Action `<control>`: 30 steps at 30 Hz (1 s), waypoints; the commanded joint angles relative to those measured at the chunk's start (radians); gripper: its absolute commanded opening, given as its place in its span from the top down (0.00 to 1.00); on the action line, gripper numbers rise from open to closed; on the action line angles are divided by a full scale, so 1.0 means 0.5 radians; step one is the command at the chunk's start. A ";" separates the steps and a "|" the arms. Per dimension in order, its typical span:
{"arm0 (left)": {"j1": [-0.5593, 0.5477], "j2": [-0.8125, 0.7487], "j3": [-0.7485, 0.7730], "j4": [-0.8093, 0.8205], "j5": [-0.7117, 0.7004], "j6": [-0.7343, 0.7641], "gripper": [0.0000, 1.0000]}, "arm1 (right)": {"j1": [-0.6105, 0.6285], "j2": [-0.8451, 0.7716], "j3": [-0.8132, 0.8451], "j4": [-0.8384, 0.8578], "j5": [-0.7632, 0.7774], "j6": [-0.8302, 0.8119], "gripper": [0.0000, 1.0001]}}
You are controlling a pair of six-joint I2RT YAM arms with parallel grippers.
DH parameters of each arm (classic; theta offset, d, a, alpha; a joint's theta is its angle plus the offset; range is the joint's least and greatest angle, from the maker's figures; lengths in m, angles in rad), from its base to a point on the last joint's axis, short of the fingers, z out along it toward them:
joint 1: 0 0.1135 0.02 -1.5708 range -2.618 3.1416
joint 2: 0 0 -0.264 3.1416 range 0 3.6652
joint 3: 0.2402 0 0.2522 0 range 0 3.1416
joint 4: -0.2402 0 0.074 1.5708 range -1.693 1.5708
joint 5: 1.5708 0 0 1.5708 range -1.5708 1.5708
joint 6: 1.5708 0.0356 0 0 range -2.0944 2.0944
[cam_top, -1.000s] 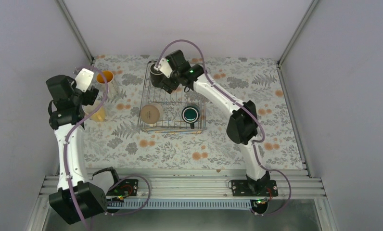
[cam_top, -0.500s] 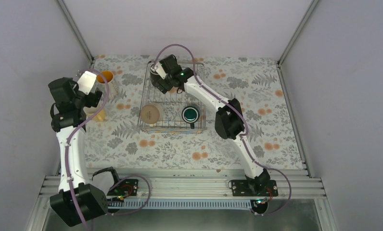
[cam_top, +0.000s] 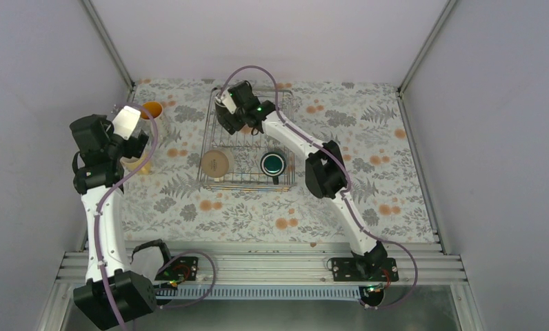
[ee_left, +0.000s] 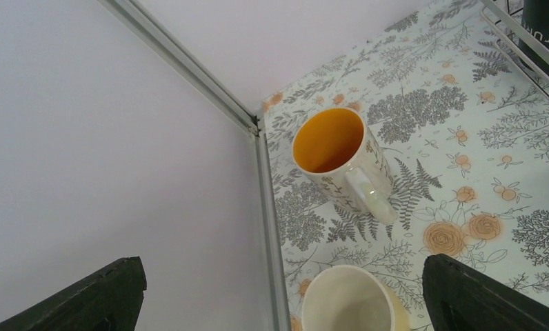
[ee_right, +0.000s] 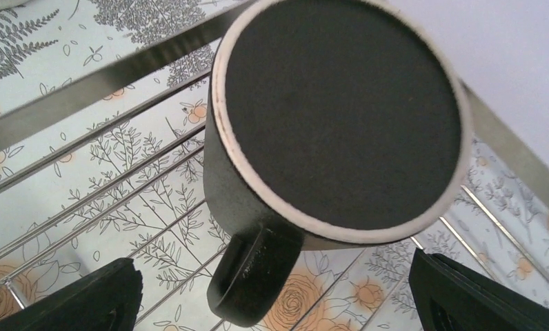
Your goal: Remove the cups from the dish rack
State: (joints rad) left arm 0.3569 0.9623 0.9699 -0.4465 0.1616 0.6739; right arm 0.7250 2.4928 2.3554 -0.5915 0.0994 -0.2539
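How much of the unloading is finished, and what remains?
Done: the yellow-orange mug and the pale mug stand on the table, outside the dish rack. In hand: the right tool, open, brackets the upside-down black mug, not gripping. Left: that one, plus the cream mug and green mug inside the rack.

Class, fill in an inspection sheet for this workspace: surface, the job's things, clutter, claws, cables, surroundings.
Surface: floral tablecloth.
Job's things: dish rack holds black mug, cream mug, green mug; orange mug and pale mug stand on the cloth.
Clutter: nothing seen.
Claws: left claw open above the pale mug; right claw open above the black mug.
Cables: purple cable loops along each arm.
Surroundings: white walls, metal frame.
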 commanded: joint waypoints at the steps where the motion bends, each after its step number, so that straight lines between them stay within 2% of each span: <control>1: -0.002 -0.070 0.002 -0.036 0.000 0.036 0.00 | -0.018 0.079 0.038 0.101 -0.027 0.107 0.00; 5: -0.002 -0.079 0.014 -0.008 -0.119 0.001 0.00 | -0.063 0.090 0.044 0.155 -0.142 0.226 0.06; 7: -0.002 -0.067 0.045 -0.021 -0.149 -0.021 0.00 | -0.084 0.119 0.087 0.155 -0.196 0.257 0.12; 10: -0.002 -0.073 0.072 -0.056 -0.141 -0.036 0.00 | -0.116 0.140 0.103 0.154 -0.284 0.302 0.21; 17: -0.002 -0.090 0.051 -0.068 -0.090 -0.070 0.00 | -0.219 0.149 0.080 0.140 -0.426 0.358 0.31; 22: -0.002 -0.079 0.063 -0.082 -0.067 -0.094 0.00 | -0.294 0.112 0.004 0.139 -0.579 0.385 0.33; 26: -0.002 -0.086 0.053 -0.083 -0.048 -0.103 0.00 | -0.361 0.077 -0.026 0.141 -0.887 0.397 0.35; 30: -0.002 -0.093 0.056 -0.097 -0.039 -0.114 0.00 | -0.365 0.066 -0.039 0.146 -0.996 0.369 0.34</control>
State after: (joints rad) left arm 0.3569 0.9295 0.9722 -0.4892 0.1211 0.6388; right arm 0.5476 2.5488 2.3447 -0.5377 -0.2871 -0.0772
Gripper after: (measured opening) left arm 0.998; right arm 0.656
